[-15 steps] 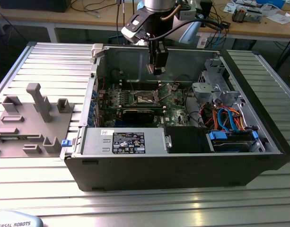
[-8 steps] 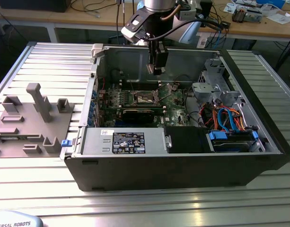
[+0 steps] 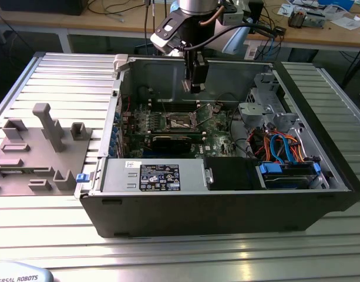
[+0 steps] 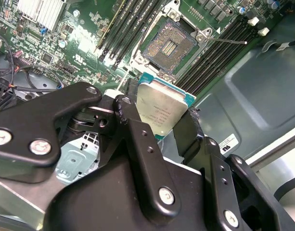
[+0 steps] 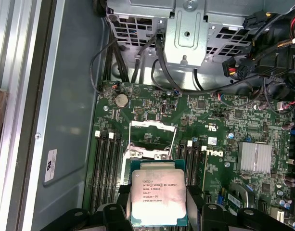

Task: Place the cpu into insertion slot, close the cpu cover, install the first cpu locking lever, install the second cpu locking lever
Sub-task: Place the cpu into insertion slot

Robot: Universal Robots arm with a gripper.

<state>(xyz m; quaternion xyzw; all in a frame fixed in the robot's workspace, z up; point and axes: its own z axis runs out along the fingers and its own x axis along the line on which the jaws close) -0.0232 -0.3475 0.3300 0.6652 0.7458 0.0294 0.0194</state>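
Note:
My gripper (image 3: 194, 87) hangs inside the open computer case, above the green motherboard (image 3: 212, 141), and is shut on the cpu (image 4: 161, 108). The chip's silver top faces the camera in the first wrist view, cpu (image 5: 158, 192), clamped at two opposite edges by black fingers (image 4: 133, 127). Just beyond the chip lies the insertion slot (image 4: 169, 48), its dark contact field uncovered. In the exterior view the slot (image 3: 182, 121) sits below the gripper. The silver cover frame (image 5: 152, 154) stands by the slot, partly hidden behind the chip. A thin lever wire (image 4: 229, 42) sticks out sideways.
Long black memory slots (image 4: 130, 26) flank the socket on both sides. A metal drive cage (image 3: 262, 103) and coloured cables (image 3: 279, 144) fill the exterior view's right of the case. A power supply (image 3: 153, 175) lines the front. Grey fixtures (image 3: 44, 144) stand on the table outside.

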